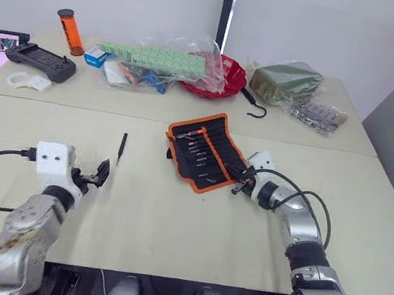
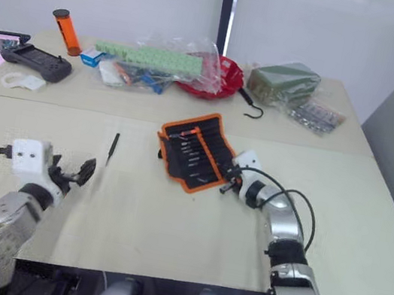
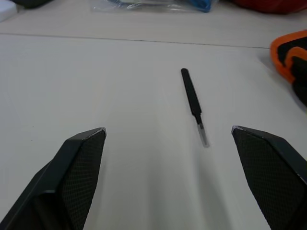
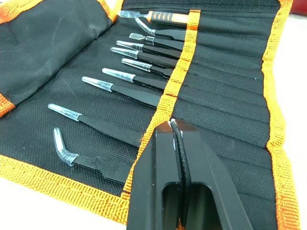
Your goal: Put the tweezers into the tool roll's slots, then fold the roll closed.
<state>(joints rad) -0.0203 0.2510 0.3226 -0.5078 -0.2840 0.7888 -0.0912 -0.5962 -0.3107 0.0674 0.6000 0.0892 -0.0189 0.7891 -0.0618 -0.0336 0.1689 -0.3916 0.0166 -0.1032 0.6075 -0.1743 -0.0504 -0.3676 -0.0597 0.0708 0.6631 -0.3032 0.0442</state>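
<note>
The black fabric tool roll with orange edge trim point(image 1: 206, 151) is laid open and flat on the pale table point(image 1: 170, 212), at its middle, so that its inner face and the row of narrow sewn black slots point(image 4: 225, 86) are exposed for loading. Several slim black pointed metal tweezers point(image 4: 129, 79) are already seated in the slots, their clear-capped tips projecting side by side past the orange band; an orange-handled tool point(image 4: 158, 17) is lodged at the far end of the row. One more slim black tweezer point(image 1: 121, 147) is left lying loose on the bare table, well apart from the roll on its left side, and it is judged to be the piece not yet stowed. The left gripper point(image 1: 98, 174) is held low over the table just short of that loose tweezer, with its two black fingers point(image 3: 76, 167) spread wide and nothing between them, a stance judged to be preparation for a pick. The right gripper point(image 4: 176, 143) is rested at the near right edge of the roll, over the slot pockets, with its fingers pressed together and nothing seen held between them; it is probably placed there to steady the fabric, though contact cannot be confirmed.
</note>
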